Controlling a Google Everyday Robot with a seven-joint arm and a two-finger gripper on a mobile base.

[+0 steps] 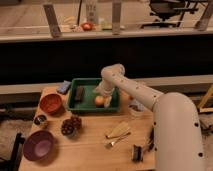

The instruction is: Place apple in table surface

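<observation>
Over the table surface (95,150) the white arm (140,92) reaches from 4 o'clock, bends, and angles down into the green tray (85,109) at 12 o'clock. The gripper (104,99) meets the apple (99,101) at the tray's 5 o'clock; whether it grips cannot be told.

Light wood tone with plank grain across the table surface (90,150). Solid deep green on the tray (73,98). Inside the tray, yellow-orange with a reddish blush on the apple (100,101); off-white and pale grey on the gripper (104,94), right at the apple in the tray's right half. Near-black on a small block (79,92) by the tray's left wall. Left of the tray, an orange-red bowl (50,103); at its back left corner, a blue pad (63,87). In front of the tray, a dark red cluster (70,126), a purple bowl (38,146), a pale yellow bundle (119,130). Plain white on the arm (175,125), right of the tray.
</observation>
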